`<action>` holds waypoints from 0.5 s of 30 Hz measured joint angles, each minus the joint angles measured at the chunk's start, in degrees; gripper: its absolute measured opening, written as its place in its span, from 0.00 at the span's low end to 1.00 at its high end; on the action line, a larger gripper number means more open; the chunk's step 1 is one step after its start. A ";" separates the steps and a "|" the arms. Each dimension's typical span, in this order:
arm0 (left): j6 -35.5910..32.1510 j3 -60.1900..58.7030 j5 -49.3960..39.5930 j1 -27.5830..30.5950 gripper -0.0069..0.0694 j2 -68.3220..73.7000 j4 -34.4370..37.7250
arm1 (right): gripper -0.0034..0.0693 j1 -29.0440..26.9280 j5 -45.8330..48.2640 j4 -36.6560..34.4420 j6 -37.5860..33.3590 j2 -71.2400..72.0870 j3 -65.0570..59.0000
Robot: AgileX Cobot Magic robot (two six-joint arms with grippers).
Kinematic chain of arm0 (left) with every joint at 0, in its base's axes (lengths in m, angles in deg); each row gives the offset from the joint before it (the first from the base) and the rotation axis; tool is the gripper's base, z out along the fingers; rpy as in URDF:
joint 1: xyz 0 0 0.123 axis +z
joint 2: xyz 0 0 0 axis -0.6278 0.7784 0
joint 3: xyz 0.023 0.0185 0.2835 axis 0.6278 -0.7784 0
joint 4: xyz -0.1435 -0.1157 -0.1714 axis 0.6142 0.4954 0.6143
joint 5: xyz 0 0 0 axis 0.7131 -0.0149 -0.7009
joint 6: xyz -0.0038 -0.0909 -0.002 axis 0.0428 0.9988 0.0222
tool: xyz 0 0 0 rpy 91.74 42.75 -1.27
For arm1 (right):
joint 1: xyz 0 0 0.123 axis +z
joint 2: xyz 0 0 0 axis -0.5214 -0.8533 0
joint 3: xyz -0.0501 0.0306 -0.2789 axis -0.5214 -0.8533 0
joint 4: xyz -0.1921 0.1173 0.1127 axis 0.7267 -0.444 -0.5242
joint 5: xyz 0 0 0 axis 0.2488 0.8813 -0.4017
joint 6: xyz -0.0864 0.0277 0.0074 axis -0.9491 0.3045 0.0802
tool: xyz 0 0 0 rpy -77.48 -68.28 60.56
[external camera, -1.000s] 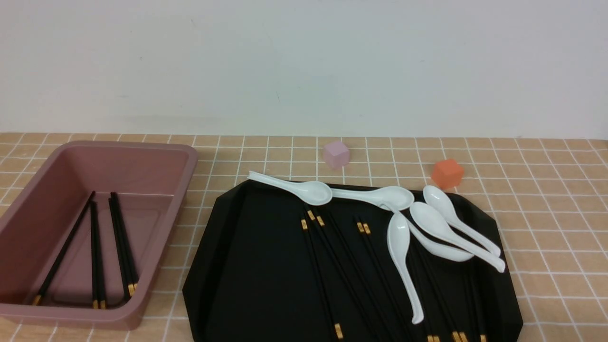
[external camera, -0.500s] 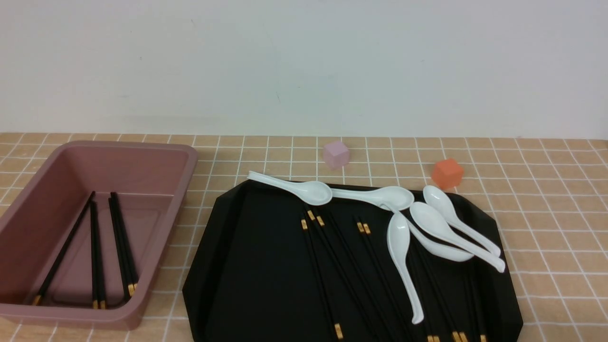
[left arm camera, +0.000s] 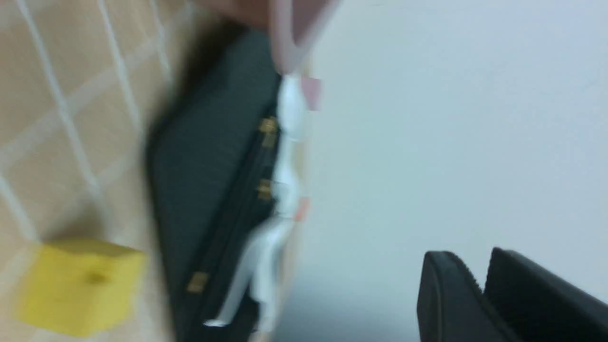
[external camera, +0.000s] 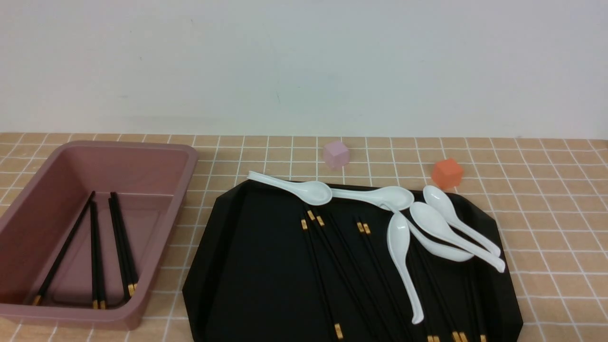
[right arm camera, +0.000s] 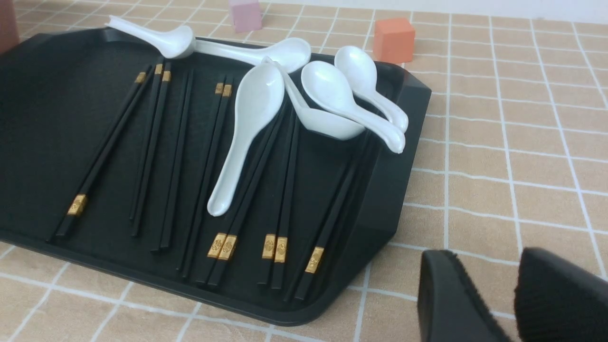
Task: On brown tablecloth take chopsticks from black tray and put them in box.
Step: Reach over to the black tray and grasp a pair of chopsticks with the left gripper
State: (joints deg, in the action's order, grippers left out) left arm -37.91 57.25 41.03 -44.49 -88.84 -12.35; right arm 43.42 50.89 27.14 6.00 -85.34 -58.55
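The black tray (external camera: 247,266) lies on the brown tablecloth (external camera: 546,213), and several black chopsticks (external camera: 304,224) rest on it lengthwise, some under white spoons (external camera: 401,247). To its left stands the pink-brown box (external camera: 180,156) with several chopsticks (external camera: 121,237) inside. Neither arm shows in the front view. The blurred left wrist view has the left gripper (left arm camera: 470,254) against the wall, its jaws a little apart and empty, the tray (left arm camera: 199,166) seen edge-on. My right gripper (right arm camera: 494,259) hovers open over bare cloth beside the tray's near right corner (right arm camera: 380,199), close to the chopsticks' gold ends (right arm camera: 222,246).
A pale pink cube (external camera: 336,154) and an orange cube (external camera: 447,173) sit on the cloth just behind the tray. One spoon's handle (external camera: 266,179) pokes over the tray's far rim. A yellow cube (left arm camera: 80,285) lies on the cloth near the tray in the left wrist view.
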 joint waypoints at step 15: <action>-24.64 28.64 1.07 0.00 0.07 18.72 -6.24 | 0.38 0.00 0.00 0.00 0.00 0.00 0.00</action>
State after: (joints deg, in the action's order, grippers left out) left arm -62.55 85.88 42.10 -44.49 -70.12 -18.59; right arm 43.42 50.89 27.14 6.00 -85.34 -58.55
